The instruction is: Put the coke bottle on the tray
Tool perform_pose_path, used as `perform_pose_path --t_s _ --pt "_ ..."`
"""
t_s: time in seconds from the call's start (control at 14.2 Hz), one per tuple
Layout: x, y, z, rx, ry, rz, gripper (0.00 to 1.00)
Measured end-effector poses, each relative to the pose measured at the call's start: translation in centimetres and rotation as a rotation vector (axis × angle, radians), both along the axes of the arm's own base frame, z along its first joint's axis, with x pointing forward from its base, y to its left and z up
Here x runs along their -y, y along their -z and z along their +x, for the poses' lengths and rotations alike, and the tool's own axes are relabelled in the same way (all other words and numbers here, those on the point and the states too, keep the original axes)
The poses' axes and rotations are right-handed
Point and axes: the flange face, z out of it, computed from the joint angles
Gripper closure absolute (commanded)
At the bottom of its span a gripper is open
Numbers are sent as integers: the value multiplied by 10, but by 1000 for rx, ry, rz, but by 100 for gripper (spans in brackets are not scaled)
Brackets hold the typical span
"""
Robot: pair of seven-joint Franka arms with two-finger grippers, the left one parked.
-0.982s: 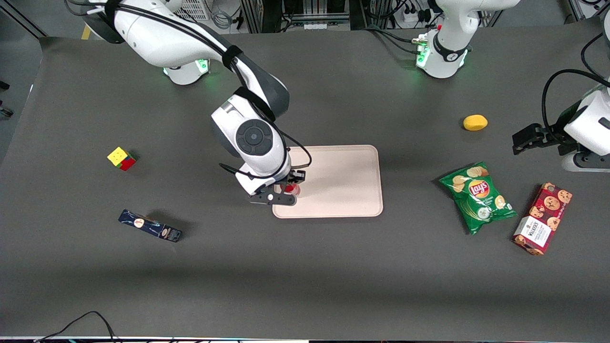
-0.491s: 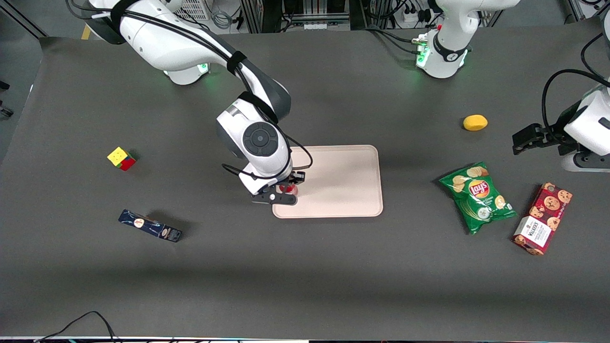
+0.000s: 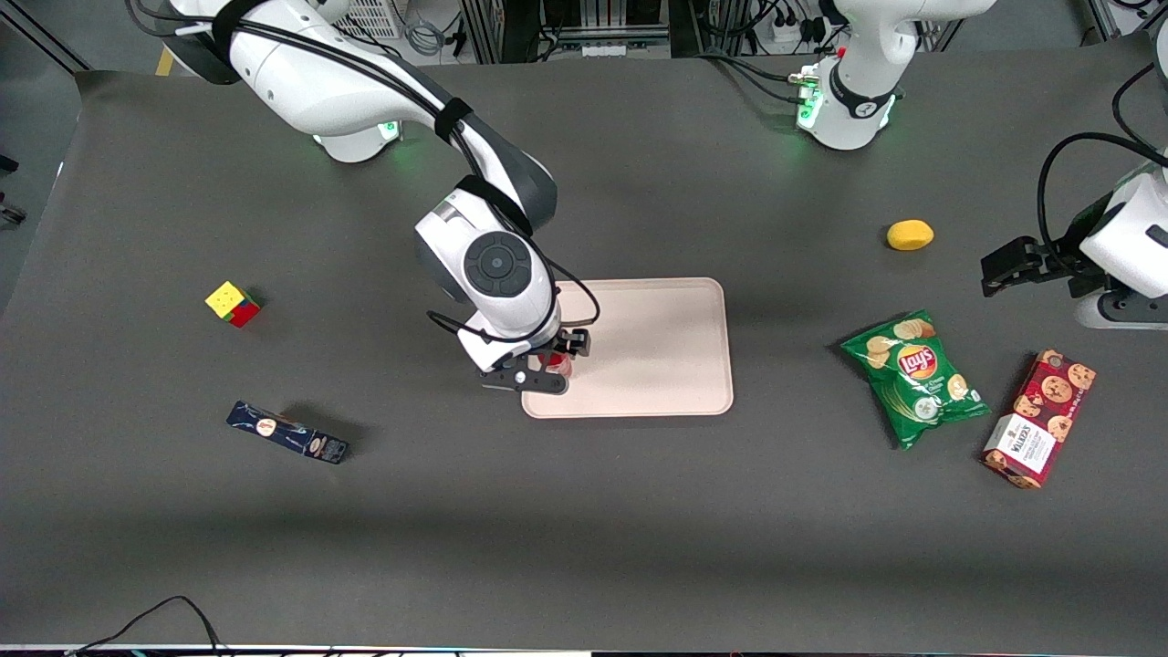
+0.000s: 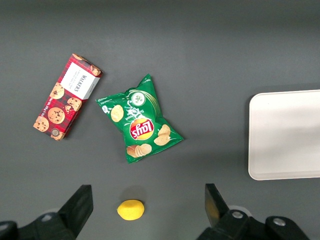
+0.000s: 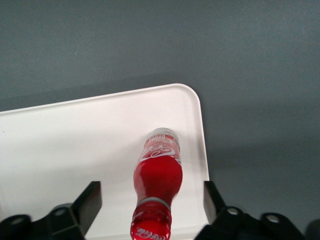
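Coke bottle (image 5: 158,192): upright on the tray, silvery base seated on the tray floor close to one rounded corner and its rim; red cap points up toward the wrist camera.
Tray (image 3: 657,347): pale pink, flat on the bench (image 3: 584,511), mid-bench.
Hand (image 3: 553,361): directly above the bottle, over the tray corner nearest the working arm. Fingers spread wide; wrist view shows clear gaps between each finger and the bottle, so nothing is gripped.
Task status: bottle appears released; placement looks done, retreat not yet made.
Risk 1: a sideways or tilted retreat could clip the cap with a finger; slim and standing tall, the bottle would topple.
Risk 2: if it falls toward the nearby low rim, it may roll off onto the bench.
Precaution: lift straight up before any lateral move.
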Motion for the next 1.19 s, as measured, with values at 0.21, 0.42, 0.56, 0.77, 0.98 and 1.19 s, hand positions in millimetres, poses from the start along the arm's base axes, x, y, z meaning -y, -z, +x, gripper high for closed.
perform_pose_path --t_s 0.21,0.42,0.56,0.77,0.98,1.19 --pt "19 -46 14 51 42 30 0" --pt "72 -122 27 91 66 48 0" --pt "117 -159 26 109 26 56 0" --pt "193 -187 16 98 -41 42 0" --pt "272 -201 6 71 -56 15 0" --pt "353 -217 -11 82 -65 3 0"
